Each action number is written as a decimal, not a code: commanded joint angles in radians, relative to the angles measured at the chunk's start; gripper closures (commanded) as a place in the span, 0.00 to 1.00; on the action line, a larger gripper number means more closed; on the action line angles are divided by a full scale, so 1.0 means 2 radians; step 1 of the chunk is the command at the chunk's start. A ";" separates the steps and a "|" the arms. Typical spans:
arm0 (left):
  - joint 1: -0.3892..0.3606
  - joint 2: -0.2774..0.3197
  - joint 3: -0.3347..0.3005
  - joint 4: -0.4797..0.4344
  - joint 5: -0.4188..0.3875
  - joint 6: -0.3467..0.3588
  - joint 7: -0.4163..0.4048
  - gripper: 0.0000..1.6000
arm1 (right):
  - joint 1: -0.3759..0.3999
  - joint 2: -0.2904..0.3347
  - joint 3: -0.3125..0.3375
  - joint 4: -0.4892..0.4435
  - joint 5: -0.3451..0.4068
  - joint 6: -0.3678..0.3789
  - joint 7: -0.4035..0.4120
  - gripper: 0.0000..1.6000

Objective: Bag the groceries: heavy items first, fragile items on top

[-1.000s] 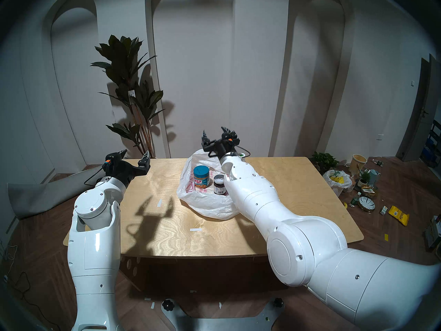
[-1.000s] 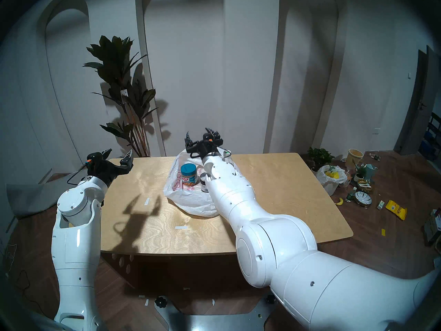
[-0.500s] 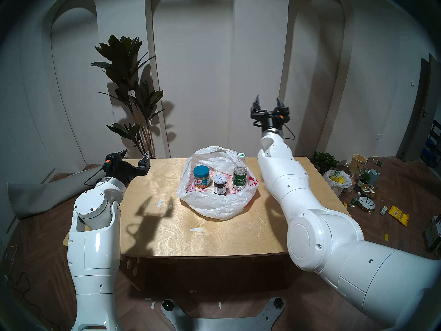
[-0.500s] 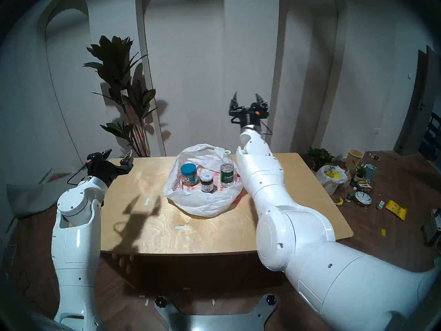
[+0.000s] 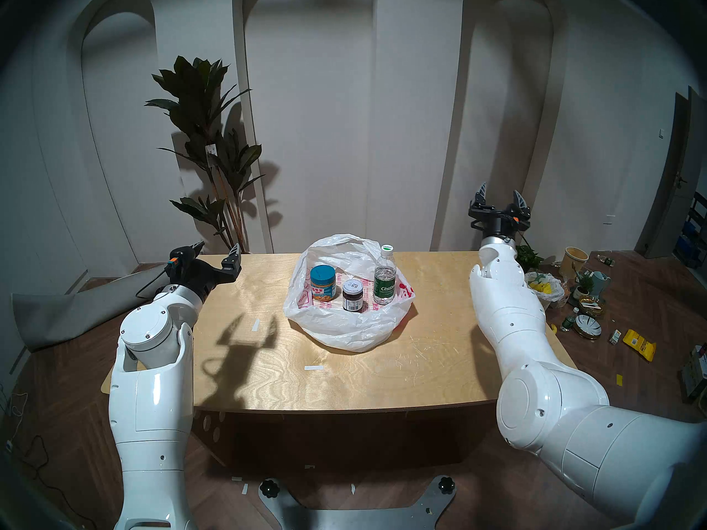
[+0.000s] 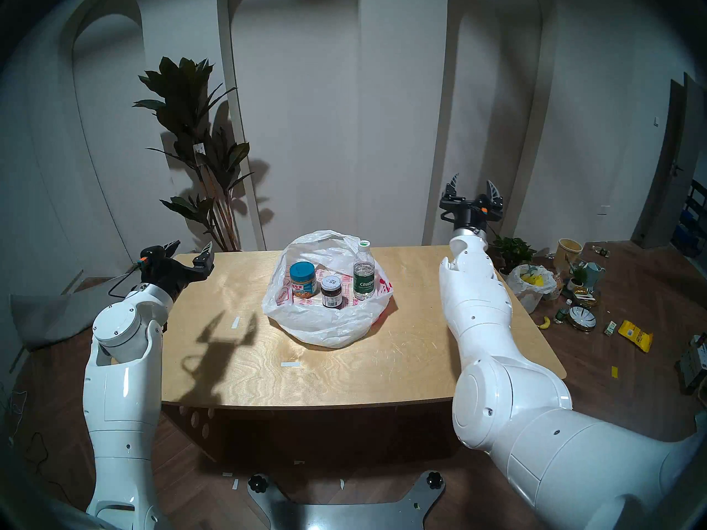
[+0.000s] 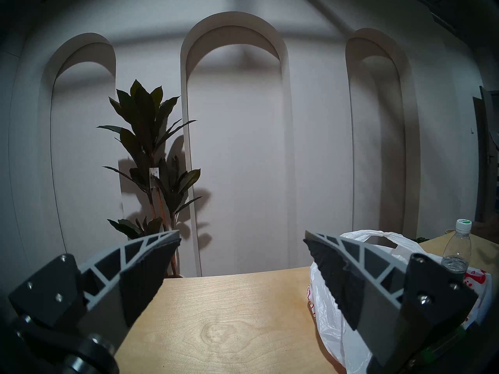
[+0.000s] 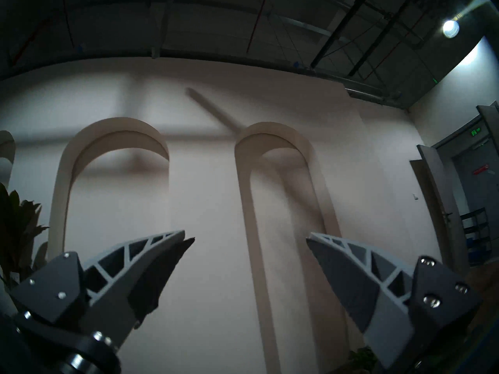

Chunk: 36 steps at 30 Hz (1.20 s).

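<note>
Bag: the white plastic bag (image 5: pixel 350 326) with red print lies on the wooden table (image 5: pixel 344 372), toward its far middle, mouth spread wide and walls slumped low around the goods.
Water bottle: the clear water bottle (image 5: pixel 384 277) with green label and white cap stands upright inside the bag at its right side; the left wrist view shows its cap above the bag's rim (image 7: pixel 378 234).
Blue-lidded jar: the blue-lidded jar (image 5: pixel 323 284) with orange-yellow label stands upright inside the bag at the left.
Dark jar: the small dark jar (image 5: pixel 352 296) with white lid stands upright between the other two, nearer the robot, just beside the blue-lidded jar and apart from the bottle.
Left gripper: the left gripper (image 5: pixel 218 252) hovers level over the table's far left corner, well apart from the bag, fingers spread wide and empty.
Right gripper: the right gripper (image 5: pixel 499 196) is raised beyond the table's far right corner, tilted upward toward the arched wall, fingers spread wide with nothing between them.
Plant: a tall potted plant (image 5: pixel 208 154) stands behind the table at the left.
Floor clutter: a smaller plastic bag (image 5: pixel 545 288) showing yellow, a yellow packet (image 5: pixel 639 343), dishes and pots lie on the floor at the right.
</note>
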 commanded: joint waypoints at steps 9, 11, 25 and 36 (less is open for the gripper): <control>-0.006 0.002 0.000 -0.004 -0.002 -0.002 0.000 0.00 | -0.032 0.025 0.008 -0.053 0.009 0.020 0.038 0.00; -0.006 0.002 0.000 -0.003 -0.002 -0.002 0.000 0.00 | -0.034 0.022 0.006 -0.059 0.010 0.022 0.044 0.00; -0.006 0.003 0.001 -0.001 -0.004 -0.002 0.000 0.00 | -0.077 -0.027 -0.041 -0.102 0.032 0.046 0.107 0.00; -0.007 0.004 0.001 0.000 -0.005 -0.002 0.000 0.00 | -0.117 -0.031 -0.055 -0.139 0.046 0.057 0.141 0.00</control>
